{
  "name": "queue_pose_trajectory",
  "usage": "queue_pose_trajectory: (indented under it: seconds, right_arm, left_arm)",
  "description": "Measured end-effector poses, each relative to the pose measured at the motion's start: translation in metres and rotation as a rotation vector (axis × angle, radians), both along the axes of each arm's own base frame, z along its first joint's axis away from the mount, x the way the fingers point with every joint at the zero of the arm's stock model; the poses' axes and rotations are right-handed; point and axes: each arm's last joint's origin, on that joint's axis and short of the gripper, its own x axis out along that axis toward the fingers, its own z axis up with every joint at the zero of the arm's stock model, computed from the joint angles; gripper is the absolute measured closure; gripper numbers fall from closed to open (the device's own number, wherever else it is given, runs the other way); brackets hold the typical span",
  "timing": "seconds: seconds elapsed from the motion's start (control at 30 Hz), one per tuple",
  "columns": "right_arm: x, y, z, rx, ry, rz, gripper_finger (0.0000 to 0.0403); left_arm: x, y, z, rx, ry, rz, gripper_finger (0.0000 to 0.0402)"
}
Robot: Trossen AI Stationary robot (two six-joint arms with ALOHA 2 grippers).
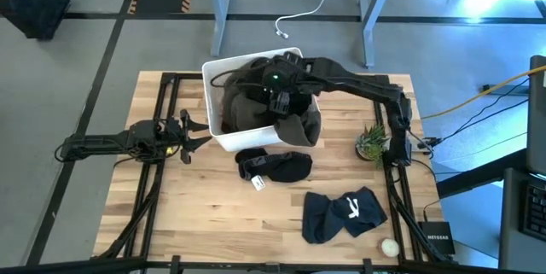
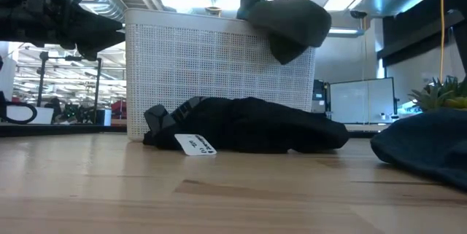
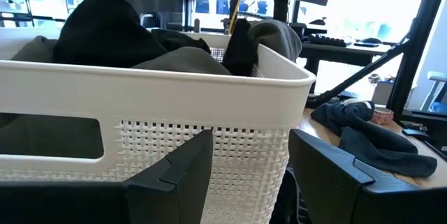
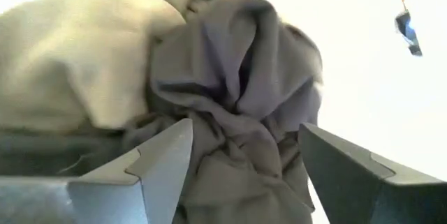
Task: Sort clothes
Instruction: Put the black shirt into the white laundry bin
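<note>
A white bin point(image 1: 223, 137) stands at the table's far middle, heaped with dark olive and black clothes point(image 4: 230, 98). One olive garment point(image 2: 295, 26) hangs over the bin's right rim. My right gripper point(image 1: 277, 86) hovers open above the heap, fingers pointing slantwise down, nothing between them point(image 4: 244, 175). A black garment point(image 1: 275, 167) with a white tag lies flat on the table in front of the bin. A navy garment point(image 1: 345, 214) with a white mark lies near the front right. My left gripper point(image 1: 183, 133) rests open at the table's left, facing the bin's wall point(image 3: 209, 140).
A small green spiky plant point(image 1: 373, 142) stands right of the bin, close to the right arm. A small pale ball point(image 1: 389, 246) and a dark box point(image 1: 437, 238) sit at the front right corner. Bare wood lies at the front left.
</note>
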Motion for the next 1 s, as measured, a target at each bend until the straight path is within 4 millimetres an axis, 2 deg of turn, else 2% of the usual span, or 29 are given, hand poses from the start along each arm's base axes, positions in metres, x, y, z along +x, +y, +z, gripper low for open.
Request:
queue_pose_trajectory:
  seconds: [0.13,0.23,0.37,0.47,0.57,0.7,0.83,0.93,1.0]
  right_arm:
    - [-0.017,0.026,0.035,0.018,-0.016,0.055,0.0125]
    - [-0.034,0.058,0.051,0.104,0.002,0.181,0.0125]
    - [-0.06,0.11,0.057,0.16,0.056,0.313,0.0125]
    - [-0.076,0.149,0.051,0.153,0.088,0.372,0.0125]
    - [-0.089,0.185,0.031,0.11,0.126,0.433,0.0125]
    - [-0.106,0.215,-0.015,0.027,0.182,0.477,0.0125]
    - [-0.119,0.223,-0.067,-0.011,0.146,0.462,0.0125]
    - [-0.119,0.224,-0.109,-0.026,0.126,0.486,0.0125]
    - [-0.115,0.217,-0.133,-0.081,0.116,0.483,0.0125]
  left_arm:
    - [0.0,0.0,0.0,0.0,0.0,0.0,0.0218]
    - [0.0,0.0,0.0,0.0,0.001,0.0,0.0218]
    - [0.0,0.0,0.0,0.0,0.0,0.0,0.0218]
    - [0.0,0.0,0.0,0.0,0.001,0.0,0.0218]
    - [0.0,0.0,0.0,0.0,0.001,0.0,0.0218]
    - [0.0,0.0,0.0,0.0,0.0,0.0,0.0218]
    - [0.0,0.0,0.0,0.0,0.0,0.0,0.0218]
    - [0.0,0.0,0.0,0.0,0.0,0.0,0.0218]
    - [0.0,0.0,0.0,0.0,0.001,0.0,0.0218]
